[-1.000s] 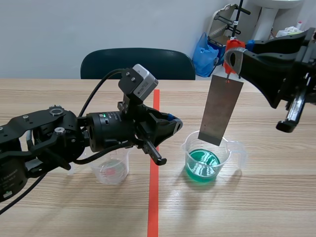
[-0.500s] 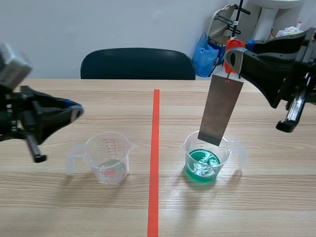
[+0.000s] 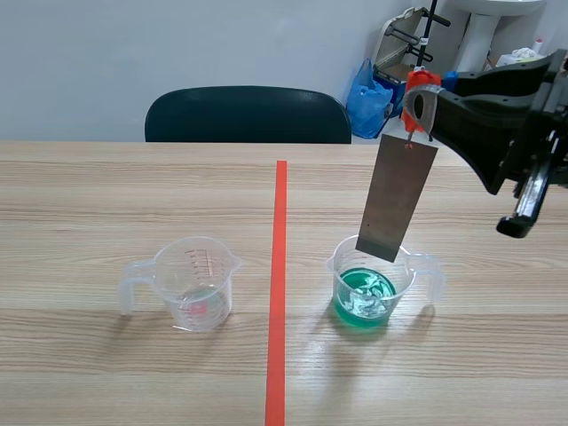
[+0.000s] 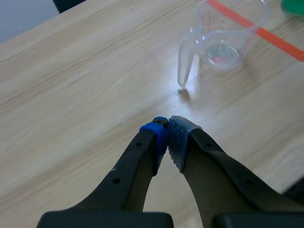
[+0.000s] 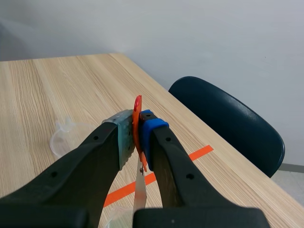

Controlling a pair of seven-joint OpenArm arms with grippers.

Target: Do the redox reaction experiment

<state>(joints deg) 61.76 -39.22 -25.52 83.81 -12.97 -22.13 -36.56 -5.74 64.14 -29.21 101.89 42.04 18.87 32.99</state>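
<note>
At the right, raised above the table (image 3: 89, 195): right gripper (image 3: 420, 105), pads pinched on an orange tab (image 3: 417, 87). Hanging from that tab, a grey plate (image 3: 397, 197), tilted, lower edge over the mouth of the green cup (image 3: 366, 293) at about rim height, short of the green liquid; whether just inside the rim or just above it, impossible to tell. Same grip in the right wrist view: tab squeezed edge-on between both pads, a thin sliver of plate below the fingers. Right of the tape (image 3: 279, 266), the green cup, handle pointing right. Left of the tape, clear cup (image 3: 191, 282), well apart from the green one, handle pointing left, nearly empty apart from a pinkish spot at its bottom. Shown only by its own wrist view, left gripper (image 4: 167, 135): pads pressed together on nothing, low over bare wood, clear cup ahead of it with the handle turned its way. Beyond the far table edge, a dark chair (image 3: 248, 114) and a blue bag (image 3: 366, 98).
</note>
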